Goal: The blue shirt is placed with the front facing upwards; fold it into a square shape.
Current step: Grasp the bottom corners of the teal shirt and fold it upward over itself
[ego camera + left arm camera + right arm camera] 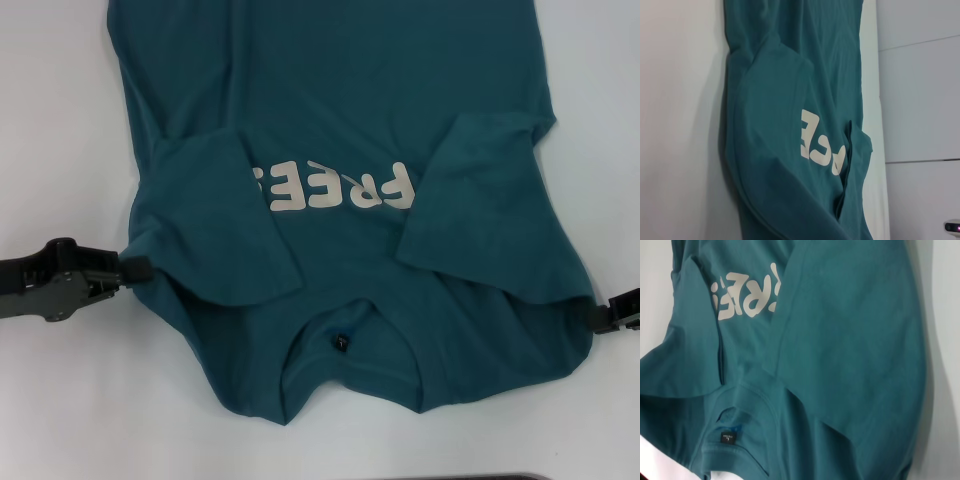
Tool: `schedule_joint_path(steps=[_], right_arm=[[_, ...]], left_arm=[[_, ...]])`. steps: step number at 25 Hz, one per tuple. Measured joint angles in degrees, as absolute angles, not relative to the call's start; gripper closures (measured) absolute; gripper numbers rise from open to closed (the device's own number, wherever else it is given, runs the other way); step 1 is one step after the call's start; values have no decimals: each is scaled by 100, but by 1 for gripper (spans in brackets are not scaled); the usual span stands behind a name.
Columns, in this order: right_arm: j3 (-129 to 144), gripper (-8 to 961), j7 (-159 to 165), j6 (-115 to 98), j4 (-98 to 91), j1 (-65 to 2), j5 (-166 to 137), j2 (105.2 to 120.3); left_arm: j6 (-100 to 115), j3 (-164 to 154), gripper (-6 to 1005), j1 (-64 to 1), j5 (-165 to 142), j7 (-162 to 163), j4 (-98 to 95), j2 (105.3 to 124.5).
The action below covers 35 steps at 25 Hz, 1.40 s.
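Observation:
The blue shirt (340,100) lies front up on the white table, with its collar (345,335) toward me and off-white letters (335,188) on the chest. Both sleeves are folded inward: one (215,220) covers the left end of the letters and the other (480,200) lies on the right. My left gripper (140,270) is shut on the shirt's left shoulder edge. At the right shoulder corner, my right gripper (598,314) is closing on the cloth. The wrist views show the shirt (790,75) (855,340) from each side, without fingers.
Bare white table (80,400) shows on both sides of the shirt and in front of the collar. A dark strip (520,477) runs along the near edge. Pale panels (920,100) stand beyond the table in the left wrist view.

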State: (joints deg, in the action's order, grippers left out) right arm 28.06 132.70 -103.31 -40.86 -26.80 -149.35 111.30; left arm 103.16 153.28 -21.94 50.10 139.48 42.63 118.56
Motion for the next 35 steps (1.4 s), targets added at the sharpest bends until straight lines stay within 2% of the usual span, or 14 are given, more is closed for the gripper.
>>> schedule_joint_path(steps=[4, 15, 27, 35], right_arm=[[2808, 762, 13273, -10335, -4082, -2681, -14951, 11132], [2821, 946, 13296, -10377, -4128, -2683, -15182, 11044], [2830, 947, 13512, -10849, -4974, -2582, -15539, 11049], [2867, 946, 13468, -10968, -4968, -2554, -15752, 11136]], left_arm=[[10322, 15328, 982, -2211, 5013, 13949, 4263, 11856], [10369, 15328, 982, -2225, 5019, 13955, 4263, 11833], [10930, 15189, 982, -2105, 4878, 13914, 4424, 11727], [11255, 14751, 982, -1791, 4593, 13931, 4841, 11791]])
